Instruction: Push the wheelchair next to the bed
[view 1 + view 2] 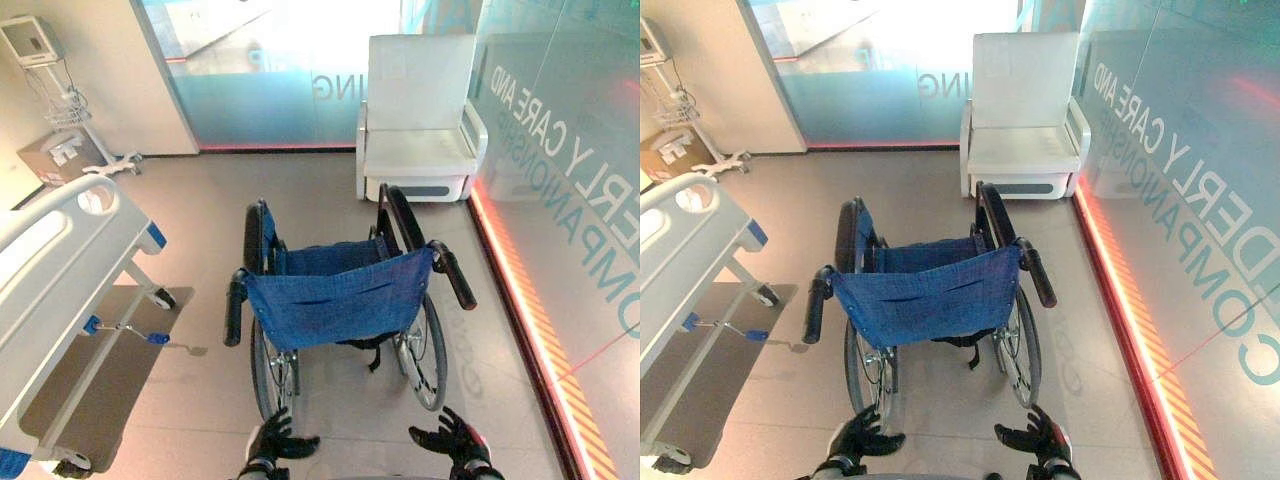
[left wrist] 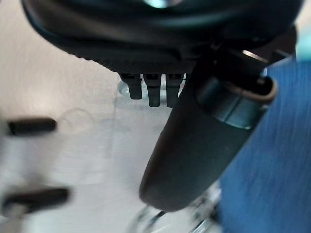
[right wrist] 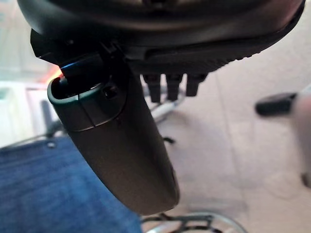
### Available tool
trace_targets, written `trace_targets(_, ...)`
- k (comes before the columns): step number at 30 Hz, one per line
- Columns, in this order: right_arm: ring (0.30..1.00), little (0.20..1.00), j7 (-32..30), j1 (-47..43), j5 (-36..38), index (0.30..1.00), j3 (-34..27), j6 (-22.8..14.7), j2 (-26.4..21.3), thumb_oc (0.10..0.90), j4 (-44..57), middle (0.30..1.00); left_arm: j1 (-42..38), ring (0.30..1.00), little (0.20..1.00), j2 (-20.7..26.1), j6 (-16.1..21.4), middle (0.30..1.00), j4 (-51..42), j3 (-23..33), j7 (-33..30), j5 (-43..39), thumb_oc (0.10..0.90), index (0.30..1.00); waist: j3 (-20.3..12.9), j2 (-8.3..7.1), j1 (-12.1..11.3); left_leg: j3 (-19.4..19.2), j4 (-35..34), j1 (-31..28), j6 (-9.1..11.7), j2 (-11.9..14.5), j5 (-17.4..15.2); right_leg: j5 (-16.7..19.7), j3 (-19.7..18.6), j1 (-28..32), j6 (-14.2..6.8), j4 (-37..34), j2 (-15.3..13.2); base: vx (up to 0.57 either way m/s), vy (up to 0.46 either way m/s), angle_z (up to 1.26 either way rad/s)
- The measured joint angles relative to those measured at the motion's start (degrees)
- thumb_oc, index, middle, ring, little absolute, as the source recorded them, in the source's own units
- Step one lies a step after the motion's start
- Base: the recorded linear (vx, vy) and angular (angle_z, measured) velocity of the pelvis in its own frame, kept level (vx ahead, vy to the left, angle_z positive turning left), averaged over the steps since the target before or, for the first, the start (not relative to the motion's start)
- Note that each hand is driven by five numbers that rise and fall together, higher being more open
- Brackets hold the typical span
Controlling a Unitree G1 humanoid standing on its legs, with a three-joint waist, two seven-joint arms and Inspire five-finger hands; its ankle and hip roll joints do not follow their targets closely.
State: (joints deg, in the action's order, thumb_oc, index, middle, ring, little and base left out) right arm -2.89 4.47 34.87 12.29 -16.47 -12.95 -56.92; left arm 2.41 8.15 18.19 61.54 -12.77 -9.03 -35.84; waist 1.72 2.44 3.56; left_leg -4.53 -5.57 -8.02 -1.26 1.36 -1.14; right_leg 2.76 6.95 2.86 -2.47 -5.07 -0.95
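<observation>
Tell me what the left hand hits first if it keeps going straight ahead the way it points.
Probably the wheelchair: the left hand points at its left rear wheel, below the left push handle. Depth is unclear.

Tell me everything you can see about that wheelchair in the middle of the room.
The wheelchair is a folding type with a blue fabric backrest and seat, a dark frame, two large spoked wheels with grey tyres, and two black push handles pointing back toward the robot. It stands upright and unoccupied on the beige floor, its back to the camera, facing the white armchair. The bed lies to its left, apart. Nothing touches it: the left hand and right hand are open behind it.
</observation>
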Motion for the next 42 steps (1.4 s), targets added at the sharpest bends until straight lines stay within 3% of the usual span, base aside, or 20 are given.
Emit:
trace_targets(4, 0.9, 0.9, -1.56, -1.16, -0.04, 0.9, -4.66, -0.44, -4.8, 0.8, 3.5, 0.9, -0.55, 0.9, 0.9, 3.4, 2.84, 0.9, -5.87, 4.48, -3.76, -2.11, 0.8, 0.9, 0.41, -0.58, -0.88, 1.0, 0.0, -0.09, 0.05, 0.01, 0.03, -0.13, 0.23, 0.43, 0.08, -0.01, 0.04, 0.01, -0.03, 0.11)
trace_targets(10, 0.9, 0.9, -4.0, -3.41, 1.67, 0.9, -12.12, -0.6, -13.02, 0.8, 10.68, 0.9, -2.85, 0.9, 0.9, 9.12, 3.55, 0.9, -9.79, 9.9, -8.67, -3.09, 0.8, 0.9, 0.73, -0.72, -1.34, 1.24, 0.0, -0.55, 0.24, 0.02, 0.18, -0.31, 0.25, 1.06, 0.01, -0.2, 0.03, 0.01, 0.008, 0.02)
trace_targets(16, 0.9, 0.9, -8.55, -5.66, 3.44, 0.9, -14.69, -0.67, -18.13, 0.8, 18.89, 0.9, -5.45, 0.9, 0.9, 14.61, 3.85, 0.9, -16.54, 13.43, -14.26, -3.84, 0.8, 0.9, 1.67, -0.92, -1.3, 1.36, -0.02, -1.11, 0.25, -0.01, 0.18, -0.4, 0.31, 1.64, -0.12, -0.28, -0.03, 0.0, 0.0, 0.0)
trace_targets(28, 0.9, 0.9, -14.55, -8.8, 3.8, 0.9, -16.49, -0.73, -18.45, 0.8, 41.28, 0.9, -11.48, 0.9, 0.9, 17.78, 6.08, 0.9, -37.76, 13.26, -14.35, -4.97, 0.8, 0.9, 2.49, 0.8, -1.29, 2.6, 0.38, -0.71, 0.22, -0.34, 0.22, -0.64, 1.13, 1.64, -0.3, -0.28, -0.39, 0.0, 0.015, 0.05)
trace_targets(34, 0.9, 0.9, -15.62, -10.74, 1.41, 0.9, -16.06, -0.6, -18.43, 0.8, 48.66, 0.9, -13.46, 0.9, 0.9, 17.73, 7.12, 0.9, -48.44, 13.16, -14.05, -5.51, 0.8, 0.9, 2.48, 0.9, -1.29, 2.48, 0.4, -0.63, 0.25, -0.37, 0.24, -0.69, 0.91, 1.31, -0.34, -0.05, -0.34, 0.0, 0.0, 0.0)
trace_targets(42, 0.9, 0.9, -15.05, -9.45, -3.48, 0.9, -15.8, 3.26, -18.44, 0.8, 52.58, 0.9, -12.89, 0.9, 0.9, 17.08, 5.78, 0.9, -54.35, 12.86, -12.09, -5.52, 0.8, 0.9, 2.52, 0.82, -1.3, 2.38, 0.39, -0.11, 0.26, -0.42, 0.24, -0.69, 0.82, 0.77, -0.34, -0.03, -0.17, 0.0, -0.001, 0.0)
